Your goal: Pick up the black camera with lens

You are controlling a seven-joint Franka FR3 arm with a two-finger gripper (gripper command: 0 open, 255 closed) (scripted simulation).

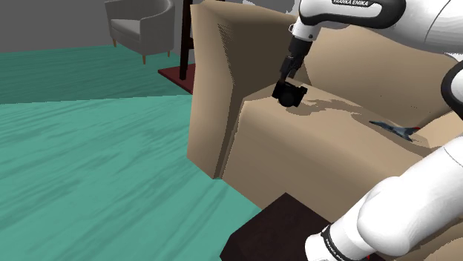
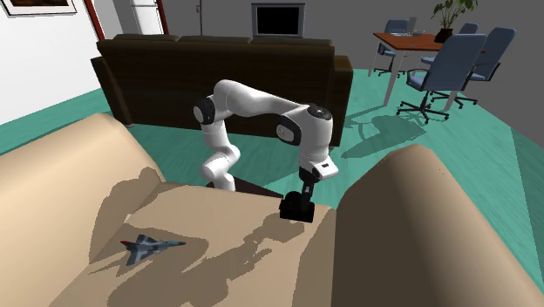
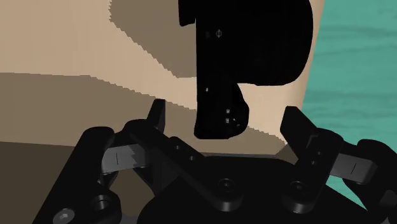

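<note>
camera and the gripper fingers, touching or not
Apart. In the wrist view, tan sofa shows between the black camera and each of the open fingers.

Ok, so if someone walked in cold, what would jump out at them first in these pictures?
First, the white arm bending down over a tan sofa, its open black gripper straddling a black camera on the seat near the armrest, fingers not touching it. After that, a small grey-blue toy jet lying farther along the same seat.
</note>
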